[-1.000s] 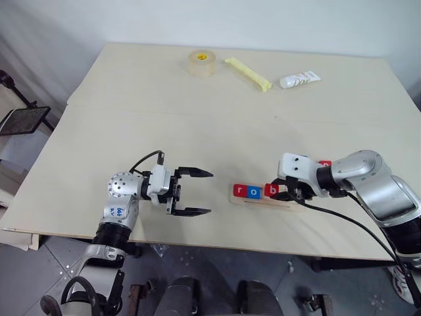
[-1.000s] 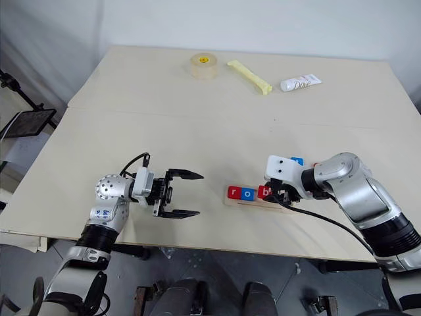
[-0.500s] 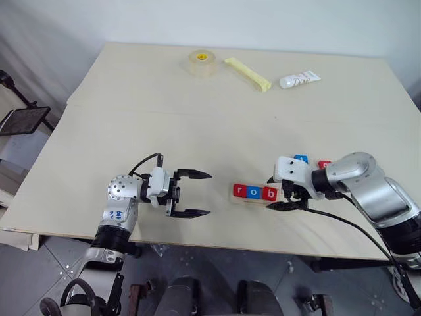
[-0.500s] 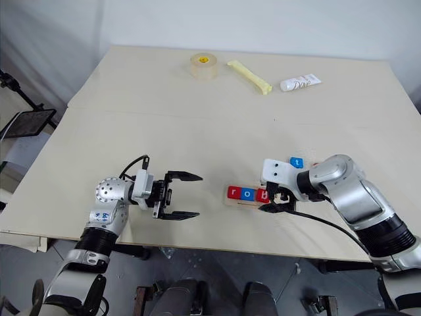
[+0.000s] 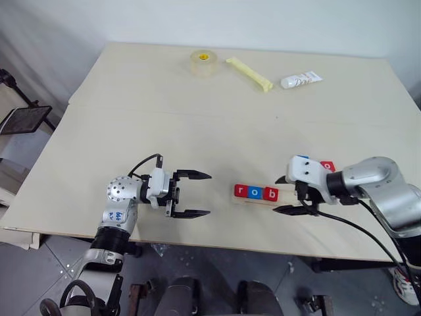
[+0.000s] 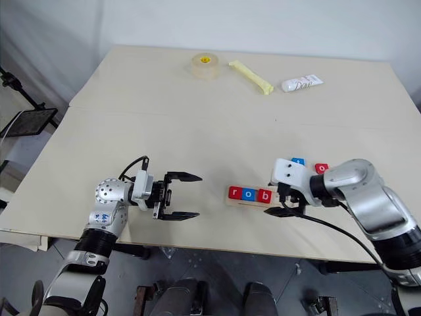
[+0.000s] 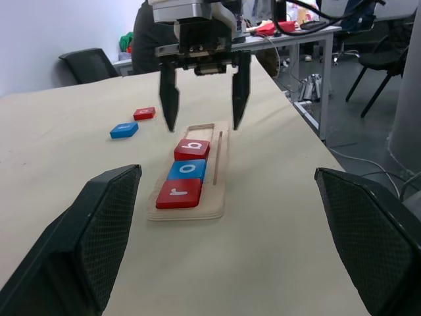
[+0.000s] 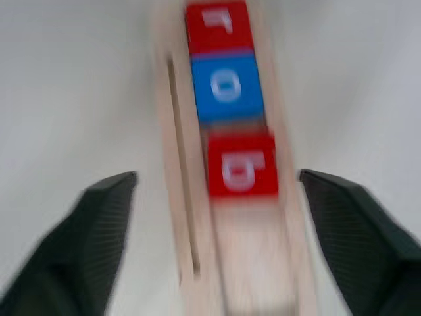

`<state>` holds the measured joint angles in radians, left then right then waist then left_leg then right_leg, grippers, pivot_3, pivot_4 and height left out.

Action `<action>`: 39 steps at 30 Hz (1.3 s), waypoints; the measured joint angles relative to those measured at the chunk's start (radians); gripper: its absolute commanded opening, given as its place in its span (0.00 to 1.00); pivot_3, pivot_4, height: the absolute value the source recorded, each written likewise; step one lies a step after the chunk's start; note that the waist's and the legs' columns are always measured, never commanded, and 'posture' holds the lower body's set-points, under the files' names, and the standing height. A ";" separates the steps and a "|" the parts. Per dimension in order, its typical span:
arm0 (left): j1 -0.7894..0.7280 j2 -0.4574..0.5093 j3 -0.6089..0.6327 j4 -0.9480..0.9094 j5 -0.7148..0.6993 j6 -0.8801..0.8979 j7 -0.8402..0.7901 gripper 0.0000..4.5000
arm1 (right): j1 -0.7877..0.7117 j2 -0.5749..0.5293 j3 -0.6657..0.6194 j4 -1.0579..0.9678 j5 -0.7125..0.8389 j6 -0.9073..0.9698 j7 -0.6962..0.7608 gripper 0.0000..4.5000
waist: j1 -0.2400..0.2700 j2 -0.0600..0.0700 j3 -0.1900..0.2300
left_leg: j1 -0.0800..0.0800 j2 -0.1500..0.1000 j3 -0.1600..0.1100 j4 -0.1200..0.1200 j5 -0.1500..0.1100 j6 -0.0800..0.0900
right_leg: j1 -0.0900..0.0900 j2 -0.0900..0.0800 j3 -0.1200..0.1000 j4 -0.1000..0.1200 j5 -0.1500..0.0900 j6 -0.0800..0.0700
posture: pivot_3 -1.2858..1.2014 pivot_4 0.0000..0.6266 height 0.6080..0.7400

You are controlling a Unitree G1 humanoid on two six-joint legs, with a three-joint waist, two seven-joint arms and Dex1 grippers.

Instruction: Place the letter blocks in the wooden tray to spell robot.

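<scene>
Wooden tray: lies near the front edge of the bench, between the two tools. It holds three letter blocks in a row: red "r", blue "o", red "b". The rest of the groove, on the robot's right, is bare.

Loose blocks: a blue block and a red block lie on the bench just behind the right tool, apart from the tray; their letters are too small to read with confidence.

Right tool: fingers spread apart, holding nothing, poised over the bare right end of the tray just beside the "b".

Left tool: fingers wide apart, holding nothing, pointing toward the tray and well apart from it.

Far side of the bench: tape roll, yellow stick, white tube.
</scene>
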<state>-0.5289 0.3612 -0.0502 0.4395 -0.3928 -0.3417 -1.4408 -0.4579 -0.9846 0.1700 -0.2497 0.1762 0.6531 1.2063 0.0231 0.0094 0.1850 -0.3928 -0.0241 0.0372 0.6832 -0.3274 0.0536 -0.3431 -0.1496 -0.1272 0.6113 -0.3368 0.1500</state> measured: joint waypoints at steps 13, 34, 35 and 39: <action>0.000 0.008 0.000 -0.002 -0.001 0.007 -0.001 1.00 | 0.013 0.033 0.034 0.093 -0.022 -0.076 -0.033 0.01 | -0.001 0.000 0.000 | 0.000 0.000 0.001 0.000 0.000 0.000 | 0.000 0.000 0.000 0.000 0.000 0.000 | 0.52 0.24 1.00; 0.005 0.015 0.002 -0.025 0.000 0.014 0.020 1.00 | -0.025 0.045 0.042 0.096 -0.032 -0.085 -0.041 0.01 | 0.000 0.000 0.000 | 0.000 0.000 0.001 0.000 0.000 0.000 | 0.000 0.000 0.000 0.000 0.000 0.000 | 0.52 0.24 1.00; 0.002 0.013 0.002 -0.023 0.000 0.014 0.020 1.00 | -0.025 0.044 0.034 0.093 -0.032 -0.086 -0.043 0.01 | -0.001 0.000 0.000 | 0.000 0.000 0.001 0.000 0.000 0.000 | 0.000 0.000 0.000 0.000 0.000 0.000 | 0.52 0.24 1.00; -0.008 0.008 0.002 -0.011 0.001 0.013 0.020 1.00 | -0.028 0.046 0.032 0.094 -0.035 -0.087 -0.056 0.01 | -0.001 0.000 0.000 | 0.000 0.000 0.001 0.000 0.000 0.000 | 0.000 0.000 0.000 0.000 0.000 0.000 | 0.52 0.24 1.00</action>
<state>-0.5364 0.3689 -0.0481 0.4281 -0.3918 -0.3292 -1.4205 -0.4859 -0.9381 0.2020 -0.1560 0.1416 0.5660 1.1503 0.0219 0.0094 0.1850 -0.3927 -0.0240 0.0380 0.6832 -0.3274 0.0535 -0.3434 -0.1496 -0.1271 0.6111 -0.3368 0.1500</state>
